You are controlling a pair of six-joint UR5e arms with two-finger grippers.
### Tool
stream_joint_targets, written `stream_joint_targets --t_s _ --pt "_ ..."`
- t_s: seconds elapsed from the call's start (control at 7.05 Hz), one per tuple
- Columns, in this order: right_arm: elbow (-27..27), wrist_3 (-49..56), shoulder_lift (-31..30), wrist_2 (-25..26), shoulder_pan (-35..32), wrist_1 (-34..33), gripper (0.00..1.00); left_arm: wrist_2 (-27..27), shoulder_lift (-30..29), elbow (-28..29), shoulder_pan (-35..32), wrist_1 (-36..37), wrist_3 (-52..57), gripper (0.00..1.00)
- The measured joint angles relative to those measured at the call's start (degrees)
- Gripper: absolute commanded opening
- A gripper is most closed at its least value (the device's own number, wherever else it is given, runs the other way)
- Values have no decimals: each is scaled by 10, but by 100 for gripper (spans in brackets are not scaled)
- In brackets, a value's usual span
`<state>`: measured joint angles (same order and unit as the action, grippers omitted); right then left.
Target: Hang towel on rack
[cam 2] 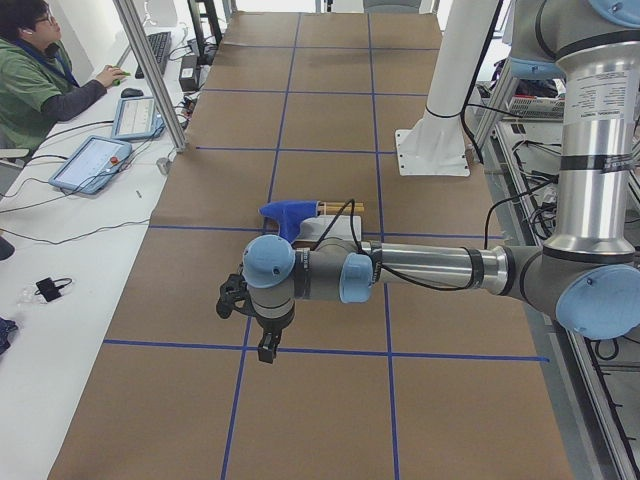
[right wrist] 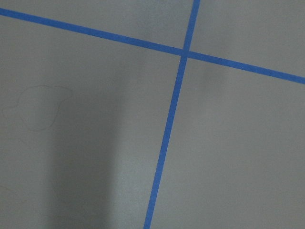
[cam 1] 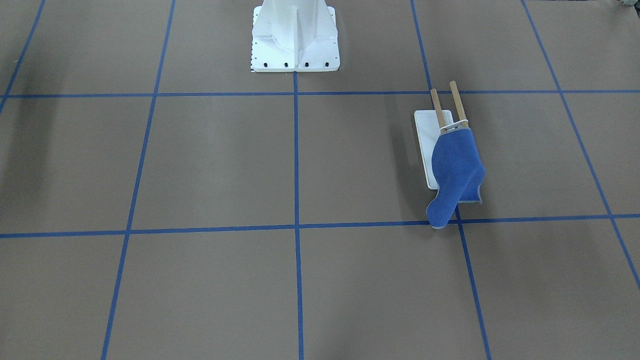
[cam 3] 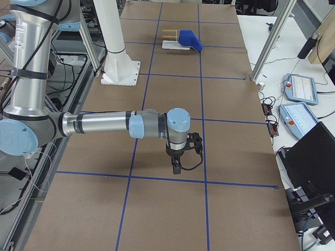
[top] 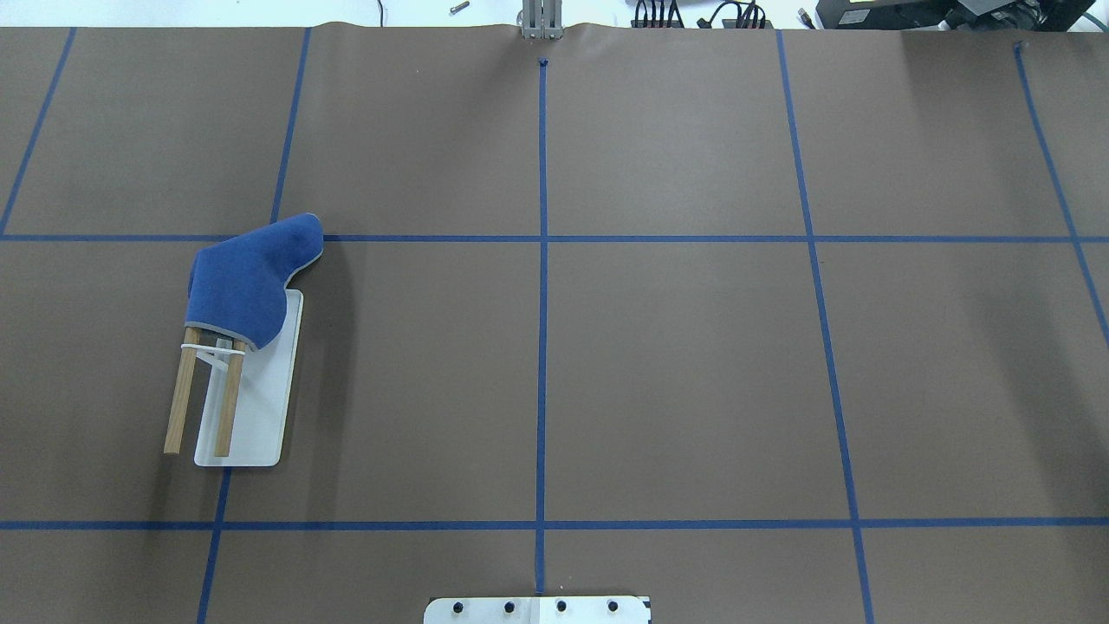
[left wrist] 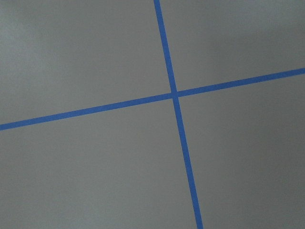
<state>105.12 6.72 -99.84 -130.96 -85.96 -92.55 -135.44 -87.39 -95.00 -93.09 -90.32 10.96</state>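
The royal blue towel [cam 1: 456,170] hangs draped over one end of the rack's two wooden dowels [cam 1: 440,107], with a corner trailing down to the table. The rack's flat white base [cam 1: 424,135] lies beneath. Towel [top: 243,282] and rack [top: 260,407] sit at the left in the overhead view. My left gripper [cam 2: 265,345] hangs over the table away from the rack and shows only in the exterior left view. My right gripper [cam 3: 177,166] shows clearly only in the exterior right view, far from the rack [cam 3: 170,37]. I cannot tell whether either is open or shut.
The big white bolted pedestal [cam 1: 295,40] stands at the robot's side of the table. Blue tape lines [top: 542,303] grid the brown tabletop. An operator [cam 2: 40,80] sits at a side desk with tablets [cam 2: 95,160].
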Motion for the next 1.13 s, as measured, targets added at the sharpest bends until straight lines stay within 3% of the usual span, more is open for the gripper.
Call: stream_joint_targets --t_s 1.13 --pt "1 -1 1 -2 0 0 100 0 5 0 0 -7 0 99"
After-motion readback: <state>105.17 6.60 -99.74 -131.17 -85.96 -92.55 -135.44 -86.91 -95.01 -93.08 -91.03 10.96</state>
